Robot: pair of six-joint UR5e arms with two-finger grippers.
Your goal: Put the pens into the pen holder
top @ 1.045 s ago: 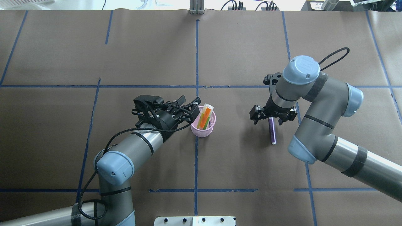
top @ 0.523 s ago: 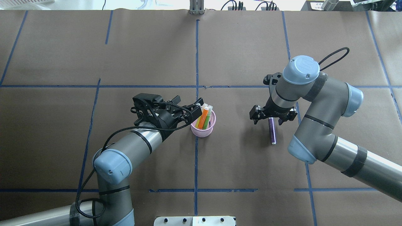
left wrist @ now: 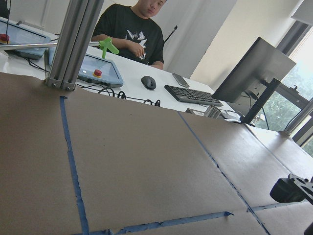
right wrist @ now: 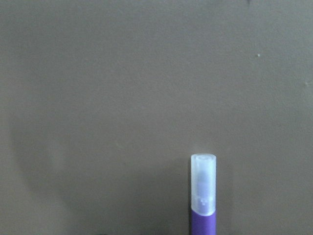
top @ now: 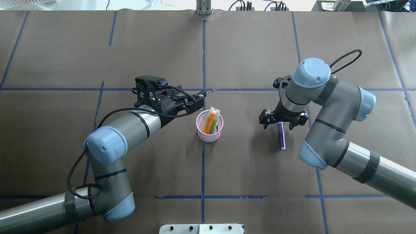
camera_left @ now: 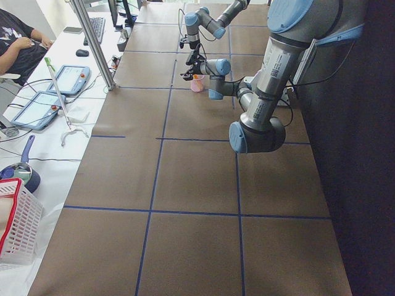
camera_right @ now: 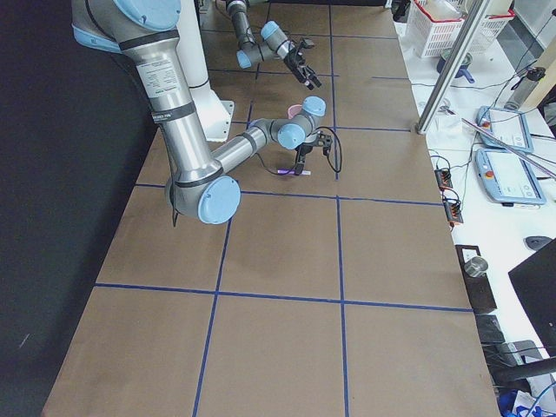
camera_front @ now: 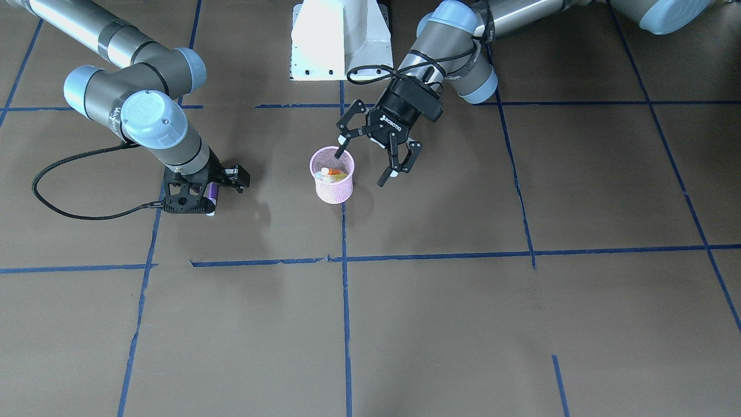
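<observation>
**Table** point(top: 247, 52): brown paper, marked into squares by blue tape lines point(top: 203, 58).

**Pen holder** point(top: 209, 134): pink mesh cup, upright on the centre tape line between my two arms. It holds an orange pen point(top: 212, 118), a green pen point(top: 215, 125) and a yellow pen point(top: 205, 126). All three lean, with their pale caps above the rim.

**Purple pen** point(top: 282, 138): flat on the paper, well apart from the holder on my right side, pale cap away from my base.

**My right gripper** point(top: 282, 122): low over the purple pen's far end, fingers spread to either side of it, not closed on it.

**My left gripper** point(camera_front: 362, 168): jaws wide apart, holding nothing, raised just beside the holder's rim.

**Black cable** point(top: 346, 58): looped off my right wrist.

**Past the table's far edge:** a seated person point(left wrist: 132, 34), keyboard point(left wrist: 190, 94), mouse point(left wrist: 148, 82), monitor point(left wrist: 257, 73).
</observation>
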